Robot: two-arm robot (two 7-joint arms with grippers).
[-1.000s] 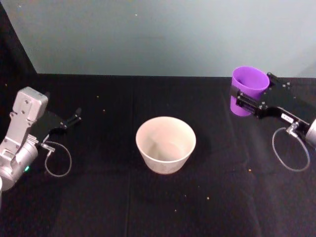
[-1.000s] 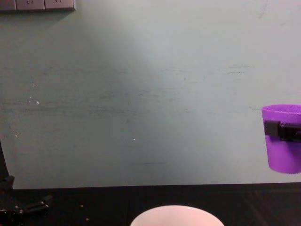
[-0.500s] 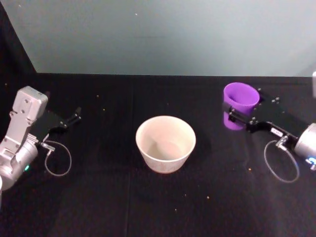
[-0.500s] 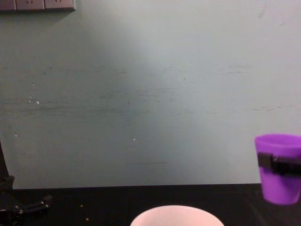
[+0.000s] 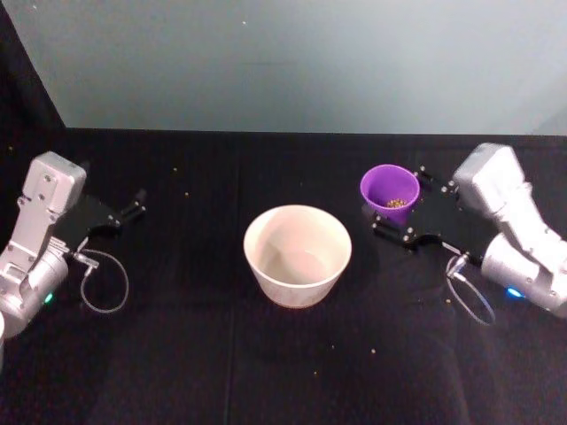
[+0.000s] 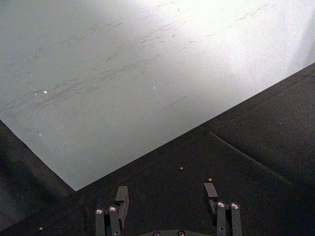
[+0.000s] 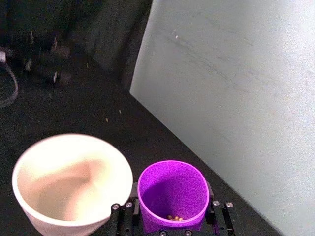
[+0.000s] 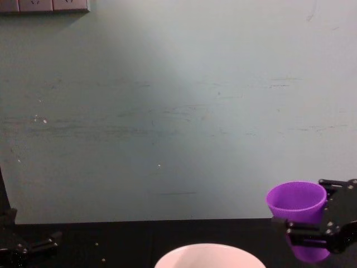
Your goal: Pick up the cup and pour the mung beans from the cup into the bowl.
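The purple cup (image 5: 389, 189) stands upright just right of the pale bowl (image 5: 297, 285), with my right gripper (image 5: 400, 207) shut around its sides. A few mung beans (image 5: 395, 203) lie at its bottom, also seen as mung beans (image 7: 174, 217) in the right wrist view, where the cup (image 7: 172, 189) sits beside the bowl (image 7: 47, 220). In the chest view the cup (image 8: 296, 202) hangs low above the table near the bowl's rim (image 8: 209, 248). I see nothing inside the bowl. My left gripper (image 5: 133, 209) rests at the far left, open (image 6: 166, 194) with nothing in it.
A black cloth (image 5: 177, 354) covers the table, with stray beans (image 5: 373, 355) scattered over it. A pale wall (image 5: 292, 62) closes off the back edge. Cable loops (image 5: 104, 285) hang from both wrists. Wall sockets (image 8: 44, 5) sit high on the left.
My right gripper has carried the cup down and to the left, from the back right to just beside the bowl. The left arm has not moved.
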